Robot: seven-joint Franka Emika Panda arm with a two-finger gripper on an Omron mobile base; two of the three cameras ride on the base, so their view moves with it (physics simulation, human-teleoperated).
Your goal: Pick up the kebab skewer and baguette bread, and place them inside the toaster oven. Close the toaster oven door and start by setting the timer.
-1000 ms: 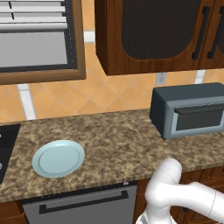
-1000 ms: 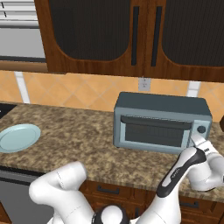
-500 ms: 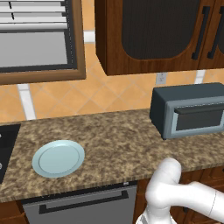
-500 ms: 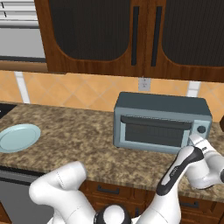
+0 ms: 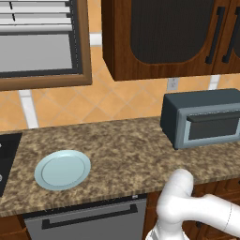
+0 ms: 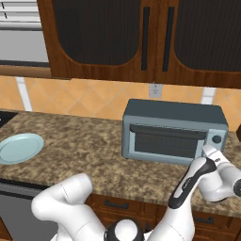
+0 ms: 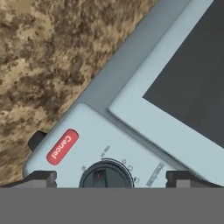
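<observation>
The desk [image 5: 122, 140], a speckled brown stone top, carries everything here, and the oven serves as the landmark. Dark wooden cabinets [image 6: 141, 37] hang on the wall above the oven. The oven [image 6: 172, 132] is a slate-grey box standing on the desk against the tiled wall, under a wall socket [image 6: 154, 90]. Its door [image 6: 164, 143] is shut, flush with the front, the dark glass showing and the bar handle along its top edge. The skewer and the bread cannot be made out on the desk or through the glass.

A dishwasher front [image 5: 89, 220] sits under the desk edge, well to the left of the oven. A pale blue plate [image 5: 62, 169] lies flat on the desk, well apart from the oven on its left.

The pincer [image 7: 105, 178] is at the oven's right-hand control strip, its two dark tips spread wide on either side of a round dark dial [image 7: 106, 175], with gaps on both sides and nothing gripped between them. Just beside the dial on the same strip is a red "Cancel" button [image 7: 62, 146].
</observation>
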